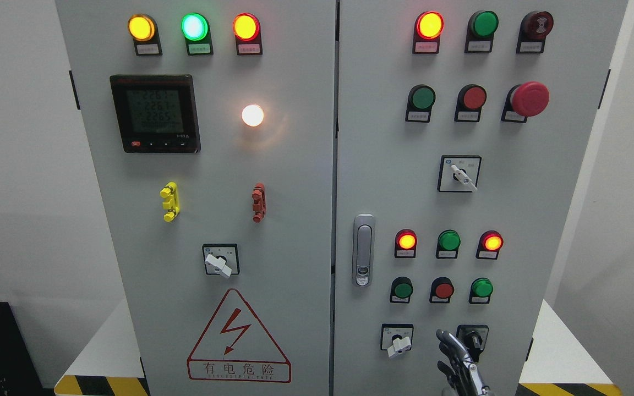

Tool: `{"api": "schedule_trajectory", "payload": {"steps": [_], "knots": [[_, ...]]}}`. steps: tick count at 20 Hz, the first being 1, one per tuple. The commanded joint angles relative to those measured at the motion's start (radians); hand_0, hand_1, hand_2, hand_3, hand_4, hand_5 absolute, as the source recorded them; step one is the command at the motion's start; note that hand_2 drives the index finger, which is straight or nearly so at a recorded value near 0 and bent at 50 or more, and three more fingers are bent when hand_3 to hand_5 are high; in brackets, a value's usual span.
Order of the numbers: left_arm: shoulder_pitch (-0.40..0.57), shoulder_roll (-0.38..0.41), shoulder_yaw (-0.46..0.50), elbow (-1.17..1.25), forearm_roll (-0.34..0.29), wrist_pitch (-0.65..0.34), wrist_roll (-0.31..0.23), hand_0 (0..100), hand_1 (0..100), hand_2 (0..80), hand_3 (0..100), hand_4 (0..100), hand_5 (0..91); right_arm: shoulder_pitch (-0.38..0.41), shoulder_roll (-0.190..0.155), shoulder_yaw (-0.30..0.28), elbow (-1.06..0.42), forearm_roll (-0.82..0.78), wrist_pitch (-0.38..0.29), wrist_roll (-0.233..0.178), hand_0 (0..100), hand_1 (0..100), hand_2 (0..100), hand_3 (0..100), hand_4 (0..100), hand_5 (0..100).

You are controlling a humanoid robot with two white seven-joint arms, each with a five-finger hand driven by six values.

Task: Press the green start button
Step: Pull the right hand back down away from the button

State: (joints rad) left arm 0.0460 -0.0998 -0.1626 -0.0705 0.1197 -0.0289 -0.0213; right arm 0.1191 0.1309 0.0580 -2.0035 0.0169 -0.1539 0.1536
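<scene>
Head view: metal fingers (pixel 452 342) of the right hand (pixel 463 366) poke up from the bottom edge, right of middle, slightly curled and close together, gripping nothing. Whether the tips touch the panel can't be told. The topmost fingertip sits just left of a black selector switch (pixel 472 336), partly covering its lower left corner. A white-handled selector (pixel 397 340) is near, to the left of the fingers.

Above the hand is a row of three buttons: green button (pixel 403 289), red button (pixel 443 290), and another green button (pixel 481 287), the red one being closest above the fingers but clearly apart from them. Which one is the start button can't be read; labels too small. Over those, three lamps: red lit lamp (pixel 406 241), green unlit lamp (pixel 449 241), red lit lamp (pixel 492 242).

Further up on the right cabinet door (pixel 542 192): rotary switch (pixel 460 174), then a second green button (pixel 422 98), red one (pixel 473 97) and a red mushroom stop (pixel 529 99). Door latch (pixel 363 250) sits at the door's left edge. The left door carries a digital meter (pixel 155 114), a white lit lamp (pixel 252 115) and a lightning warning sign (pixel 238 341).
</scene>
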Motion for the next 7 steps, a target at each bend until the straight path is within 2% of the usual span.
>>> {"api": "schedule_trajectory", "payload": {"steps": [1,7], "knots": [[0.000,0.000,0.000,0.000,0.000,0.000,0.000,12,56,0.0,0,0,0.0,0.013,-0.001,0.009,-0.018,-0.022,0.001,0.001,39,17,0,0,0,0],[0.000,0.000,0.000,0.000,0.000,0.000,0.000,12,56,0.0,0,0,0.0,0.022,-0.001,0.009,-0.020,-0.020,-0.001,0.001,37,16,0,0,0,0]]}}
